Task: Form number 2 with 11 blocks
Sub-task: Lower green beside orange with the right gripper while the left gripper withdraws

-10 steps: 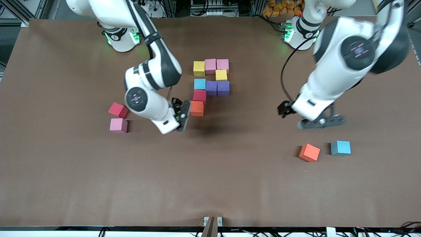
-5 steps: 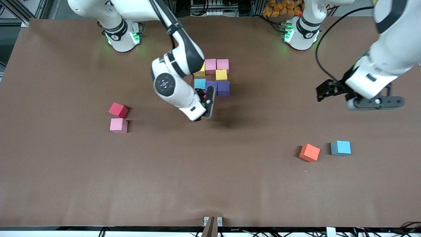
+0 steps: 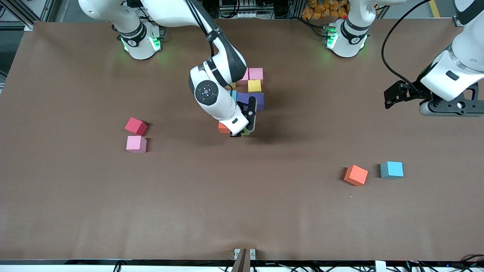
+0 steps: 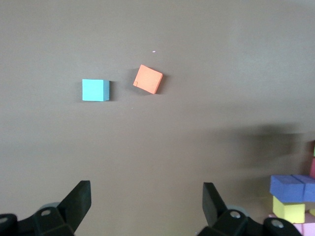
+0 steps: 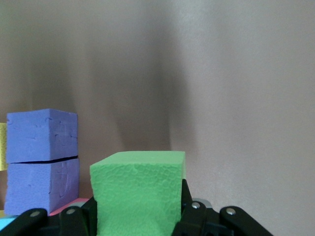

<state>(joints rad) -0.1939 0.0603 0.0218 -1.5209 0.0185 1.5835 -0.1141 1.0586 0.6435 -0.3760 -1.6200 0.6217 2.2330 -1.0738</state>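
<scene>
Right pincer [image 3: 247,130] carried its gripped green block [image 5: 138,189] beside the orange block [image 3: 223,128]; left pincer [image 4: 147,201] gapes

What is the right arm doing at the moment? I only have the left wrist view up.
Observer: The right pincer is shut on a green block, right beside the orange block of the figure.
Operator: Any loose blocks that my view misses?
Observer: Yes, a red block and a pink block lie toward the right arm's end of the table.
Operator: And where is my own arm?
Observer: The left pincer waits in the air over the left arm's end of the table.
</scene>
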